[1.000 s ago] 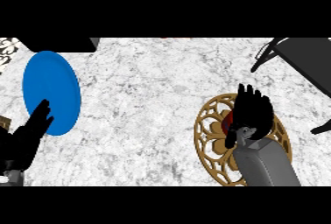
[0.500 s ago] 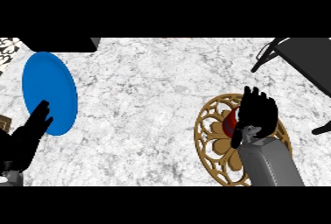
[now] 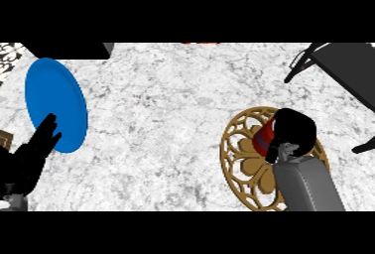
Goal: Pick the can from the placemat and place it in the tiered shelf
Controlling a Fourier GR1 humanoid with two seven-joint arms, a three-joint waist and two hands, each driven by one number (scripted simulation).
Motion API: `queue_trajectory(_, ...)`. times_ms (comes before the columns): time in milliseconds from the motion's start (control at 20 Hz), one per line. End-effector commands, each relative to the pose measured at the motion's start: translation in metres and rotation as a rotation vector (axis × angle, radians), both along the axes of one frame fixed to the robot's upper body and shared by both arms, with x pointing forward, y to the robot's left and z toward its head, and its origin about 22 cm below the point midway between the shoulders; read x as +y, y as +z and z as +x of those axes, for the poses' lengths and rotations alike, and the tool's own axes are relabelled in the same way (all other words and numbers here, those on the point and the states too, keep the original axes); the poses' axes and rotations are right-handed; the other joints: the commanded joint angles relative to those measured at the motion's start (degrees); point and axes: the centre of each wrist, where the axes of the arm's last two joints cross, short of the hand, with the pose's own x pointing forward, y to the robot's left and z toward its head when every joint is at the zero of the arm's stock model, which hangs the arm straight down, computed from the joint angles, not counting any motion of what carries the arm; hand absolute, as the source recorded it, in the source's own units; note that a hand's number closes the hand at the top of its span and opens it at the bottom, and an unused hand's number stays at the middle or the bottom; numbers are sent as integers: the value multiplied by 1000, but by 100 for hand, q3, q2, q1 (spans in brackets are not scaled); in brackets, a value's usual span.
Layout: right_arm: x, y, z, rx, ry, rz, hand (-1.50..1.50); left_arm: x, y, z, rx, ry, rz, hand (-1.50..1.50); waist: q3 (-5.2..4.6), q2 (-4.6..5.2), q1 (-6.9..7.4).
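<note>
A red and blue can (image 3: 264,138) stands on the round gold openwork placemat (image 3: 246,163) at the right of the counter. My right hand (image 3: 295,131) is curled round the can from its right side and hides most of it. The black tiered shelf (image 3: 341,67) stands at the upper right corner, apart from the hand. My left hand (image 3: 33,154) rests open at the lower left edge, fingers pointing up, beside the blue plate.
A blue plate (image 3: 56,101) lies at the left of the marble counter (image 3: 168,114). A dark object (image 3: 66,48) sits at the top left. A black shelf leg (image 3: 364,147) shows at the right edge.
My right hand's fingers, straight and spread over the can before, have curled round it. The left hand has stayed where it was.
</note>
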Motion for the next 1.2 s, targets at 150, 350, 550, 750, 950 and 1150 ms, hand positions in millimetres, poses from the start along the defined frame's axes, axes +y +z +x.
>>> queue_trajectory(150,0,-41,5,15,20,-53,150,-8,-16,-3,6,-1,-4,0,27,52,19)
queue_trajectory(350,-9,-31,-7,-13,59,-102,150,-6,3,-7,-5,6,-3,0,29,35,4)
queue_trajectory(550,-4,2,9,-106,69,-134,150,-9,-21,7,-5,-7,-10,0,25,44,-17)
queue_trajectory(750,21,25,-17,-206,85,-119,150,4,-3,-14,10,-2,-2,0,27,30,-6)
queue_trajectory(950,-7,36,16,-304,-59,-57,150,-14,10,-3,-1,0,-17,0,32,45,32)
queue_trajectory(1150,-3,58,56,-396,-203,41,150,-15,-4,-5,-3,-26,0,0,30,77,111)
